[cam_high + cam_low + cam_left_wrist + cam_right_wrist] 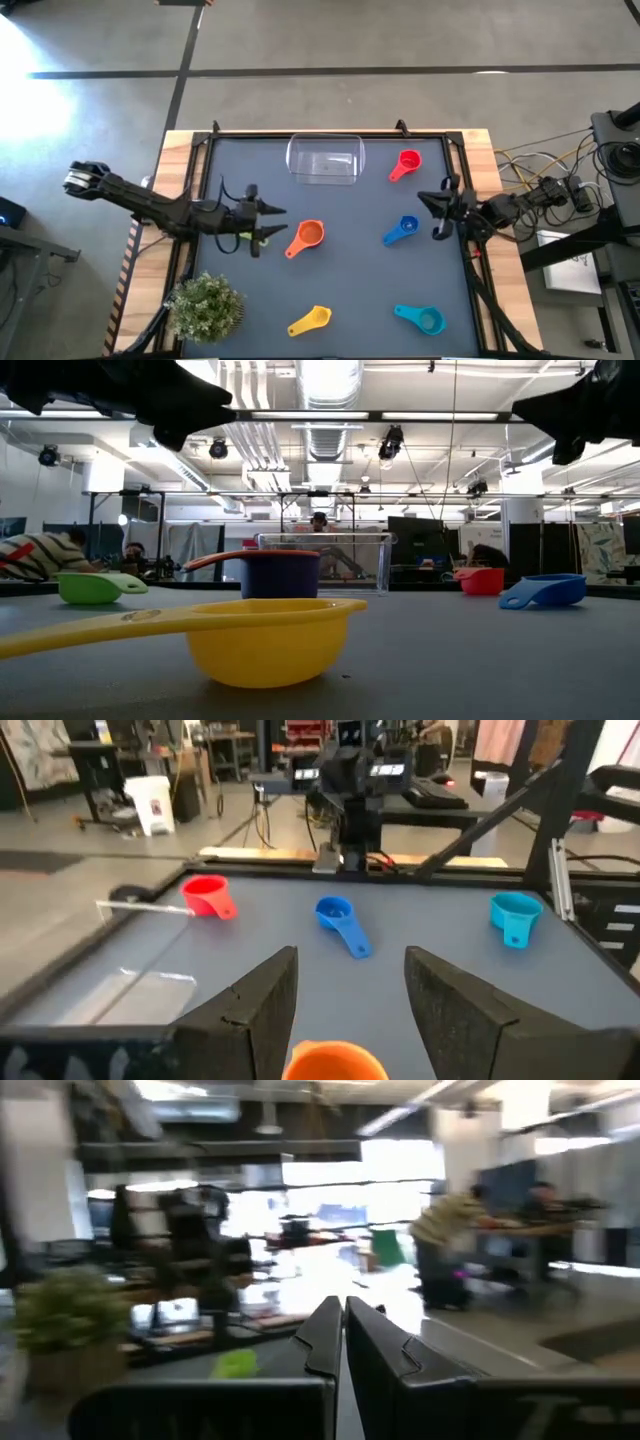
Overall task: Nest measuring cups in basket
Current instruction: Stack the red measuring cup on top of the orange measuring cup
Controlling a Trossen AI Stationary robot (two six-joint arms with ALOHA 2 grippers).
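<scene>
Currently, the left gripper [276, 222] was held with jaws spread, empty, just beside the orange cup [307, 237]; the right gripper [432, 212] was seen pressed closed near the blue cup [403, 230]. The clear basket [325, 160] was found empty at the table's far edge, with red [405, 164], yellow [311, 321] and teal [421, 318] cups scattered apart.

Potted plant [206, 306], dark table [350, 290]

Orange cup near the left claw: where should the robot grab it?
Probably the bowl rim of the orange cup: it sits upright and open, nearest the open left gripper. One finger could dip inside, coming from above. The flat handle points towards the potted plant.
</scene>
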